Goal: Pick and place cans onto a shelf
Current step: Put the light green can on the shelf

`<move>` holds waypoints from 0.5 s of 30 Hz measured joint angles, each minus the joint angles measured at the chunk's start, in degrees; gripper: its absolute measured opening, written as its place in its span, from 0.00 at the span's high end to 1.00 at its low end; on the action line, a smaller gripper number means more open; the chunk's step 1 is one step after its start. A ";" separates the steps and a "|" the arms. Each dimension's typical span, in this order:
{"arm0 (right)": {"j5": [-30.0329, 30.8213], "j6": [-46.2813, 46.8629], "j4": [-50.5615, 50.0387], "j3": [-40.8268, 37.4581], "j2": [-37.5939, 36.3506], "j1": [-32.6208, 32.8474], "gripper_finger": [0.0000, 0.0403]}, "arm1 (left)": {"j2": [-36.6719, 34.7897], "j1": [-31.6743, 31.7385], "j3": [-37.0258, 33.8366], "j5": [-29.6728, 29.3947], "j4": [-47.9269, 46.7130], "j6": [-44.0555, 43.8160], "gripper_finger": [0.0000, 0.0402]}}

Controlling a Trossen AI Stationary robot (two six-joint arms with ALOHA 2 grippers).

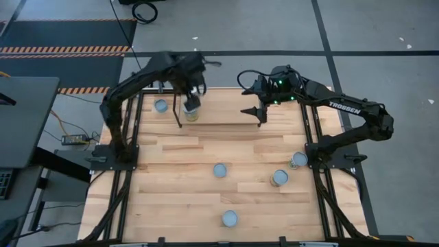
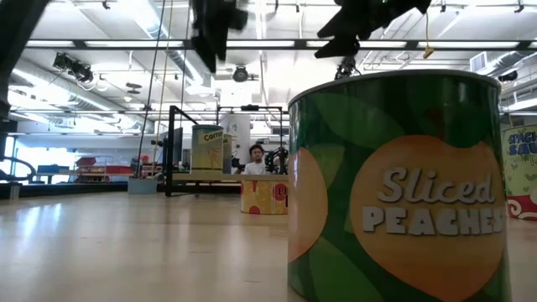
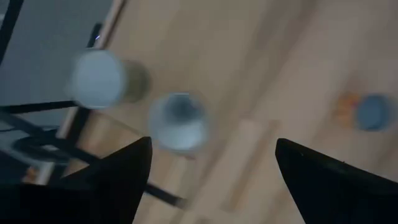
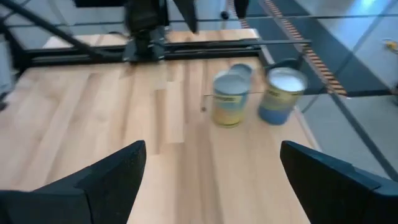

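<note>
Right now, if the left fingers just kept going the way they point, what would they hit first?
Probably the silvery-topped can directly ahead of the open left gripper, though depth is hard to judge; a second can sits off to one side.

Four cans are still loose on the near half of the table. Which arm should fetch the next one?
Probably the right. The right gripper hangs open and empty over the far middle, and two cans sit by its base. The left gripper, open, hovers above a can at the shelf.
</note>
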 joint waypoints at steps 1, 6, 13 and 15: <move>-0.01 -0.07 -0.65 0.00 -0.21 0.94 0.07 | -1.16 -2.48 -0.02 0.05 -0.10 -2.31 0.13; -0.07 0.67 -4.13 0.00 -0.32 6.49 0.09 | -4.77 -16.53 -0.02 1.19 0.10 -11.71 0.13; 7.66 5.19 -8.36 0.00 -0.15 17.63 0.09 | -4.10 -33.59 -0.15 -1.99 2.01 -20.49 0.13; 11.52 6.97 -8.61 0.00 -0.15 21.37 0.09 | -4.05 -36.83 -0.19 -5.01 2.85 -22.44 0.13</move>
